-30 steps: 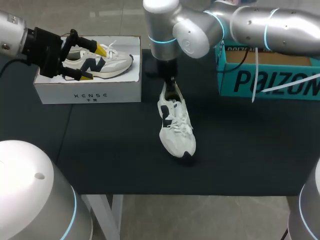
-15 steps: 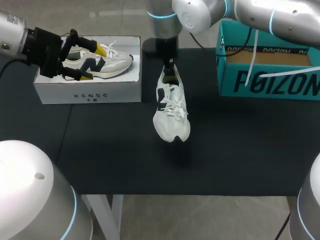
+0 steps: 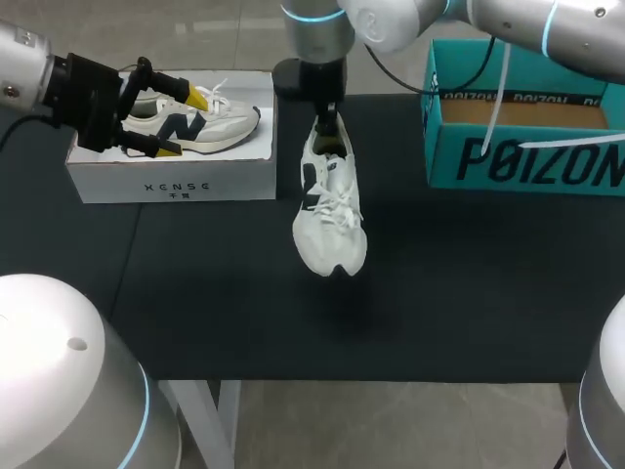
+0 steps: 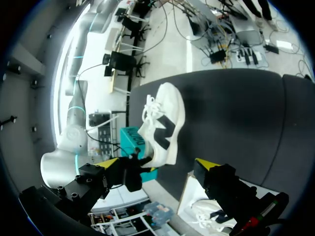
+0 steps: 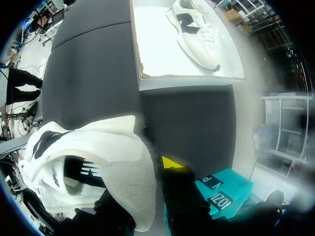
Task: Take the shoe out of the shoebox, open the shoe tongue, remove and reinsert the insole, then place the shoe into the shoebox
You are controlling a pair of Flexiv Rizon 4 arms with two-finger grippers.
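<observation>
right end effector [image 3: 330, 123] is clamped on the heel rim of the white shoe [image 3: 330, 210], one finger inside the opening and one outside as far as the right wrist view shows. the shoe hangs toe-down, clear of the black tabletop [image 3: 469, 293], well out to the side of the teal shoebox [image 3: 527, 161] and outside it.

left end effector [image 3: 183, 123] is spread wide and holds nothing. it hovers far from the teal shoebox, over a white box [image 3: 176, 181] with a second shoe [image 3: 200, 122] lying on it.

the shoe looks light, with a soft fabric upper and a thicker, springy sole. hung from the heel alone it will probably swing, and the thin heel rim may fold or slip under a hard pinch. once the shoe is set down sole-first, a steadier hold would be across the sole and sidewall at mid-length. the tongue is soft and sits under loose laces [image 3: 339, 207], so the free end effector should take it by its top edge and pull gently. the insole is likely thin and floppy, and is best pinched at the heel end.
</observation>
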